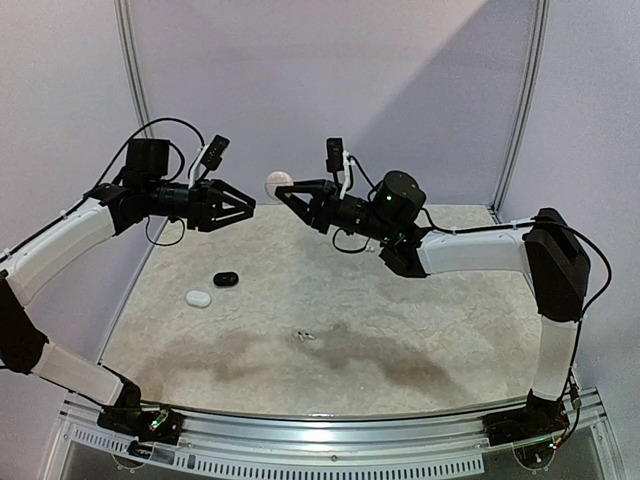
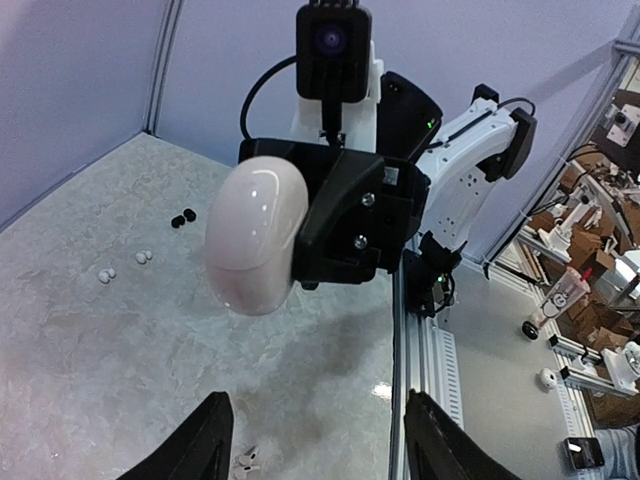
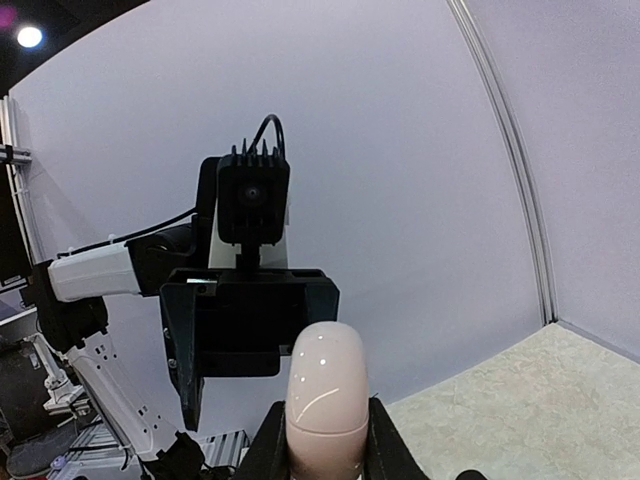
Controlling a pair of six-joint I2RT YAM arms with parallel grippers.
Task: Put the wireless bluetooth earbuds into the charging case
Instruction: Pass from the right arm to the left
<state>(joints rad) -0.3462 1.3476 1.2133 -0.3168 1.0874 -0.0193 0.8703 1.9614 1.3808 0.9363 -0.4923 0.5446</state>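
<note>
A pale case [image 1: 276, 183] is clamped in the right gripper [image 1: 285, 193], raised well above the table [image 1: 450, 300]. In the right wrist view its long axis is seen standing upright, across the fingers, with the free rounded end pointed up. In the top view that end faces the camera, and the left gripper [image 1: 243, 212] is held apart, empty and near the case without touching it. Black buds [image 2: 183, 217] and three white pairs [image 2: 144, 256] [image 2: 105, 274] are left on the table, well apart from both grippers. A white case [image 1: 198, 298] and a black case [image 1: 226, 278] are seen at 6 o'clock of the left gripper.
</note>
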